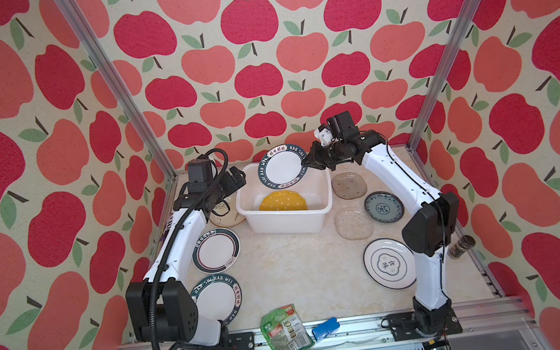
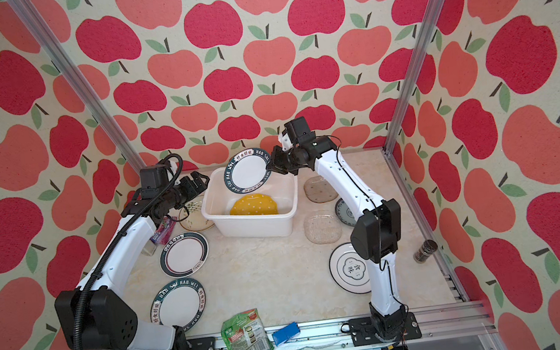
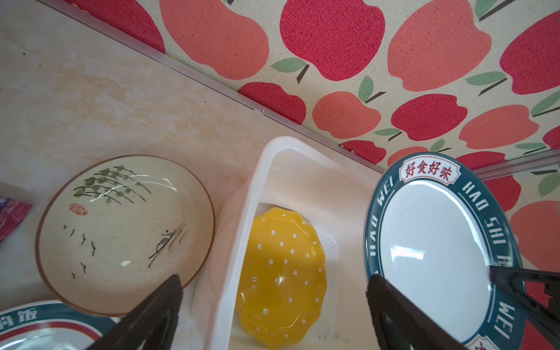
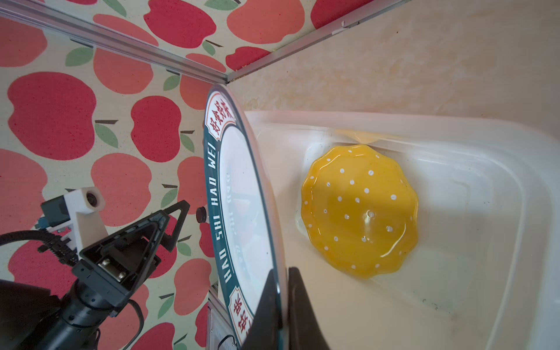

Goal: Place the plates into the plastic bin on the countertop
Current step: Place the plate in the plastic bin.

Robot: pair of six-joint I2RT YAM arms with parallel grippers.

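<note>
Right wrist view: right gripper [image 4: 281,272] clamped on lettered plate [image 4: 242,197] rim — plate on edge over plastic bin [image 4: 454,127] | bin near countertop [image 4: 424,60] far edge, yellow plate [image 4: 360,209] inside | left gripper [image 1: 238,178] jaws wide, empty

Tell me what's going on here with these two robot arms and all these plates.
The arms are loading plates into a white bin. The right gripper is shut on the rim of a white plate with a dark lettered border, holding it tilted on edge over the bin. A yellow dotted plate already lies inside. The left gripper is open and holds nothing, beside the bin above a cream plate. Several more plates wait on the countertop.
</note>
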